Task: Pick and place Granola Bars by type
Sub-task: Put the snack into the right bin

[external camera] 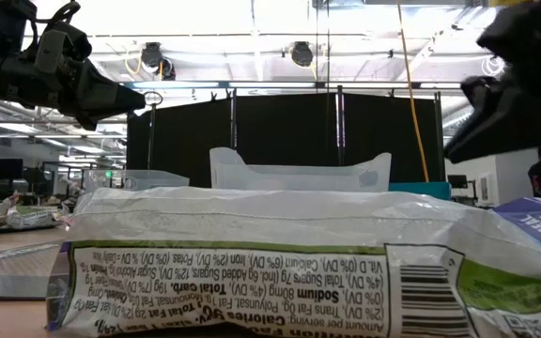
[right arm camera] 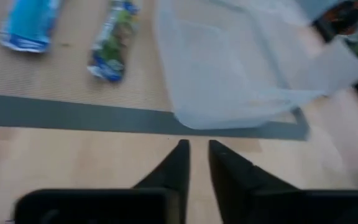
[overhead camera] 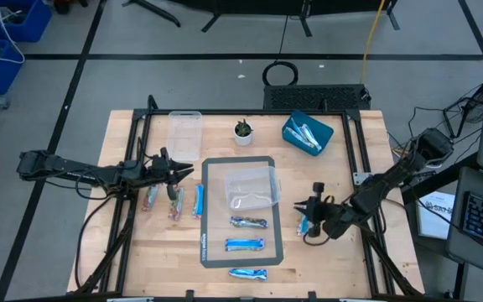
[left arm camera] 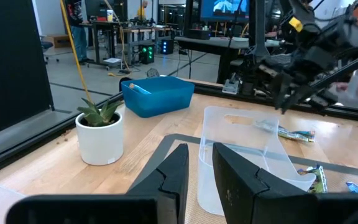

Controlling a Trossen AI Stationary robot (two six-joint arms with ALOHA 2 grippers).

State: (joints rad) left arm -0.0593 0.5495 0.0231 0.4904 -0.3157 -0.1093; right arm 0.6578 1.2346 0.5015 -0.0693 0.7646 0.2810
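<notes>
Two blue-and-white granola bars [overhead camera: 248, 222] [overhead camera: 245, 244] [overhead camera: 248, 273] lie flat on the grey mat [overhead camera: 212, 210] and a third just off its front edge, in front of a clear tub [overhead camera: 250, 189]. Three more bars [overhead camera: 175, 204] lie on the bare wood to the mat's left. One blue bar [overhead camera: 304, 225] lies just off the mat's right edge. My right gripper [overhead camera: 302, 204] hangs above that bar, slightly open, with nothing between its fingers [right arm camera: 196, 146]. My left gripper [overhead camera: 187, 172] is level above the left group, slightly open and empty [left arm camera: 199, 149].
A second clear tub [overhead camera: 184, 134], a small potted plant [overhead camera: 243, 132] and a blue bin [overhead camera: 307, 134] with wrappers stand along the far side. One bar wrapper [external camera: 270, 263] lies close before the low camera. A black frame rims the table.
</notes>
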